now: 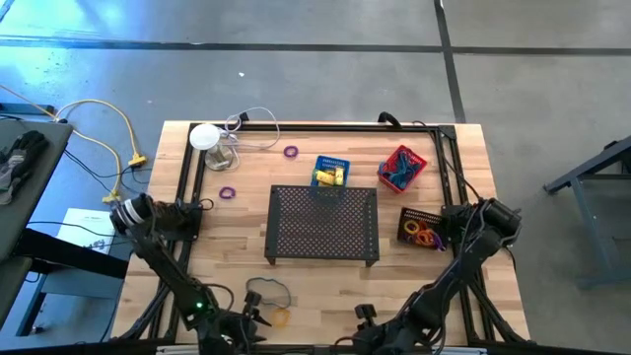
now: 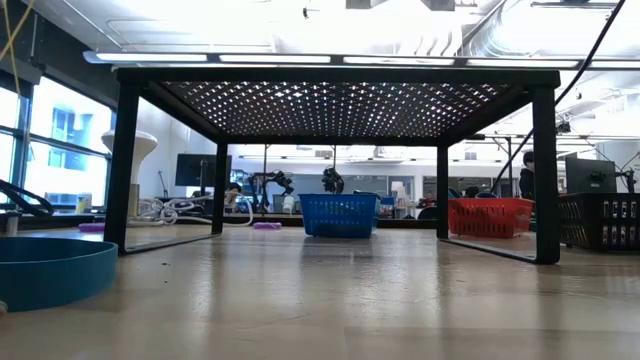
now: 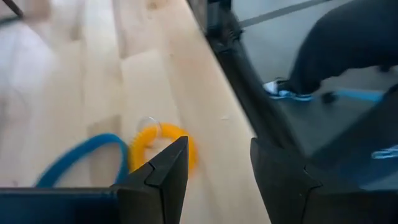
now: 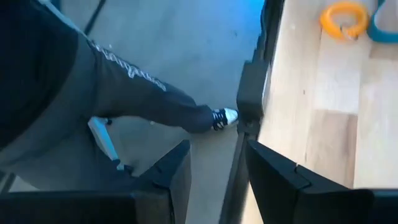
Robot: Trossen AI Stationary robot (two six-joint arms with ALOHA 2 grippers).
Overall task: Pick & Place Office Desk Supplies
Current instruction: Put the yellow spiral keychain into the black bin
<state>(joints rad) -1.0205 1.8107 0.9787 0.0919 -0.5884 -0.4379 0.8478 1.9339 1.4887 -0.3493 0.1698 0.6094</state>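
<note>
An orange ring (image 1: 281, 317) and a blue rubber-band loop (image 1: 267, 292) lie flat on the wood near the table's near edge. My left gripper (image 1: 254, 318) hovers low just beside them, open. In the left wrist view the orange ring (image 3: 163, 147) shows just beyond one fingertip and the blue loop (image 3: 87, 155) beside it. My right gripper (image 1: 365, 314) is open over the near edge, farther right. Its wrist view shows the orange ring (image 4: 343, 18) far off. Two purple rings (image 1: 228, 192) (image 1: 291, 151) lie on the far left of the table.
The black mesh tray (image 1: 323, 225) stands mid-table. Behind it are a blue basket (image 1: 330, 171) with yellow items and a red basket (image 1: 402, 168); to its right is a black basket (image 1: 422, 228) with rings. A white round-topped object (image 1: 205, 136) stands far left. A person's leg (image 4: 124, 87) is beyond the near edge.
</note>
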